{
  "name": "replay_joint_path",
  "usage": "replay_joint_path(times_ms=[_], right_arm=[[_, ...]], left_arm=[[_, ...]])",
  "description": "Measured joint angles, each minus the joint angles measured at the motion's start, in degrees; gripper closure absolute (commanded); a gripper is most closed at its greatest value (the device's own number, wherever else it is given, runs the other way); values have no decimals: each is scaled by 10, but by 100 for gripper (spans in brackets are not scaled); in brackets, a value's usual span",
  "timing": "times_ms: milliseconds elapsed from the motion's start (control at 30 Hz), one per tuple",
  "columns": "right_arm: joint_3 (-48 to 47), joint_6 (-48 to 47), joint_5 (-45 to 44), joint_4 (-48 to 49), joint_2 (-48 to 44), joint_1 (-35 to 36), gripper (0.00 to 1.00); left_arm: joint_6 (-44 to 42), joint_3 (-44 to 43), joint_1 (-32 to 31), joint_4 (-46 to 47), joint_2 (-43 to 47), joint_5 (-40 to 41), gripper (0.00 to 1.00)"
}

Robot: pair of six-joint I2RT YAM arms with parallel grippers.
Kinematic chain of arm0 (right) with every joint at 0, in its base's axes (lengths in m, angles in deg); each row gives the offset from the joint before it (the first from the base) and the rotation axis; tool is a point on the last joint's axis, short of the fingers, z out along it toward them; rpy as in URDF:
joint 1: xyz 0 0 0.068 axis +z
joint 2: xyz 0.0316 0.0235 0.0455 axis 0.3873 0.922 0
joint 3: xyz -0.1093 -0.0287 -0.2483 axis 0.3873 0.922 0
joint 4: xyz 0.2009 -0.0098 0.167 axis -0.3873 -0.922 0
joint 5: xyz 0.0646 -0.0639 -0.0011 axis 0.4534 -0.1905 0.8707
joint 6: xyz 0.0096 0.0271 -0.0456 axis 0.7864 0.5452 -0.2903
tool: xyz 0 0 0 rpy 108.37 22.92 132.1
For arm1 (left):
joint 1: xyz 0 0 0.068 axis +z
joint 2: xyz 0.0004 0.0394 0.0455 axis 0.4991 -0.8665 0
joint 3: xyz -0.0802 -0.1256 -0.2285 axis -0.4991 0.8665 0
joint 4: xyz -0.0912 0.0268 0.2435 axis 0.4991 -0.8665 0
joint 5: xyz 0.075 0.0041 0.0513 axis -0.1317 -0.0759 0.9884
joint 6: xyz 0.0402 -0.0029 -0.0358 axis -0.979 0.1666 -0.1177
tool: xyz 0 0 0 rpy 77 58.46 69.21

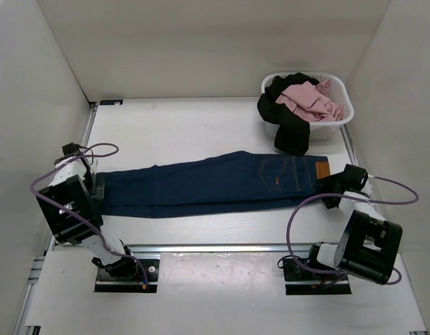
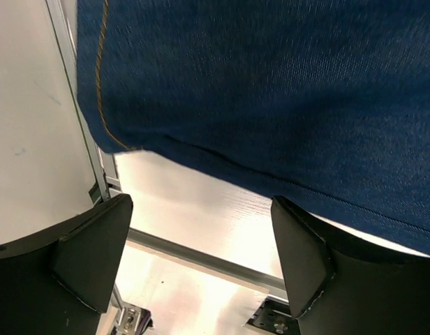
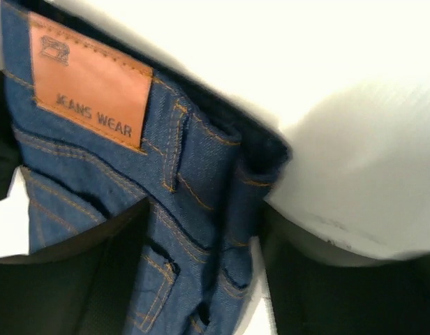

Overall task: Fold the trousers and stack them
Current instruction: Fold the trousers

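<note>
Dark navy-blue denim trousers (image 1: 215,183) with orange stitching lie flat and stretched out on the white counter (image 1: 187,129), just in front of the white plastic laundry basket (image 1: 334,124). Their waistband end is the one nearer the basket. The leg hems lie at the end well away from it. A tan leather patch (image 3: 89,87) on the waistband reads "JEANS WEAR" in stamped capitals, under a small emblem too blurred to make out. A pink garment (image 1: 309,101) lies in the basket, and a black garment (image 1: 292,136) hangs over its front wall down toward the trousers. The right jaws sit at the waistband end, near the basket. Their black fingers (image 3: 68,279) are apart on either side of a bunched fold of waistband, and whether they pinch it cannot be told. The left jaws, at the hem end far from the basket, stand open. Their black fingers (image 2: 89,258) are wide apart with bare counter between them, and the hem lies just beyond their tips.
</note>
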Motion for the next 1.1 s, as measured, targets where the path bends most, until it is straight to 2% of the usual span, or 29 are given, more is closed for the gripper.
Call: replay_joint_path(times_ms=[33, 67, 133, 167, 267, 433, 533, 700, 800, 933, 1033, 1100], right_arm=[[3, 5, 5, 17, 12, -1, 50], [4, 7, 7, 31, 22, -2, 64], [3, 12, 14, 49, 40, -5, 75], [3, 15, 19, 57, 48, -6, 86], [-6, 20, 33, 63, 68, -15, 100], [-15, 21, 61, 69, 85, -40, 100], [-15, 9, 47, 38, 62, -50, 100], [-26, -58, -44, -120, -89, -57, 100], [-82, -124, -82, -187, -171, -35, 100], [-182, -215, -117, -216, -212, 77, 100], [-221, -255, -149, -215, -217, 256, 100], [-244, -267, -190, -214, -189, 400, 100]], left_arm=[[0, 0, 1, 1, 0, 0, 7], [0, 0, 2, 3, 0, -1, 7], [0, 0, 2, 2, 0, -3, 7], [0, 0, 2, 2, 0, -4, 7], [-2, 0, 2, -1, 0, -6, 7], [-3, -6, 2, -5, -11, -8, 6], [-4, -14, 2, -14, -14, -12, 6], [-5, -29, -2, -27, -14, -16, 6], [-4, -29, -13, -31, -14, -16, 6], [-3, -28, -45, -28, -29, -15, 6], [4, -28, -69, -14, -76, -10, 6], [5, -42, -84, -28, -97, 8, 6]])
